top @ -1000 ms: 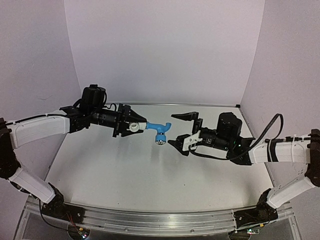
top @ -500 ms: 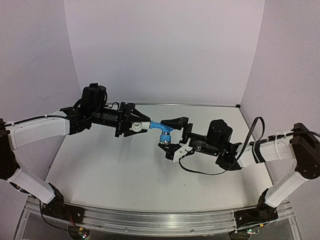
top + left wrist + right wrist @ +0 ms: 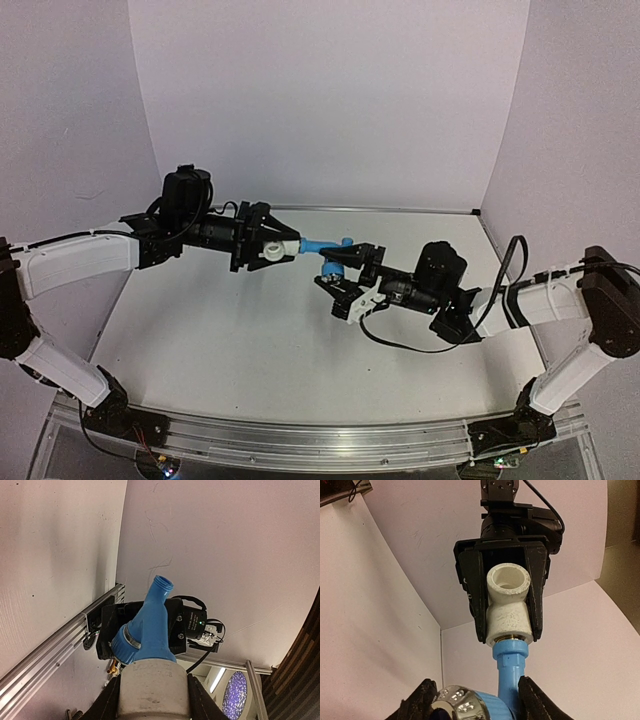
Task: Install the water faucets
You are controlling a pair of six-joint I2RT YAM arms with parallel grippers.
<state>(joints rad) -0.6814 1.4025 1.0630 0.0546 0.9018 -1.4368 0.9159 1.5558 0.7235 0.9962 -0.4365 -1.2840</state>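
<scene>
The light-blue water faucet (image 3: 318, 246) hangs in mid-air between the two arms, its threaded end set into a white fitting (image 3: 268, 251). My left gripper (image 3: 272, 248) is shut on that fitting, a black finger on each side of it (image 3: 152, 692). In the left wrist view the faucet (image 3: 152, 625) points away, spout end up. From the right, my right gripper (image 3: 340, 270) is closing on the faucet body. In the right wrist view one finger rests on the blue stem (image 3: 511, 675). The other finger rests by the silvery knob (image 3: 455, 702).
The white table (image 3: 250, 340) lies well below both grippers, enclosed by pale walls at the back and both sides. An aluminium rail (image 3: 300, 440) runs along the near edge by the arm bases. A black cable (image 3: 500, 275) loops over the right arm.
My right arm has reached left to the faucet and its wide-open jaws have begun to close on it. The faucet's knob end now sits slightly higher. The left arm has moved slightly up and to the right.
</scene>
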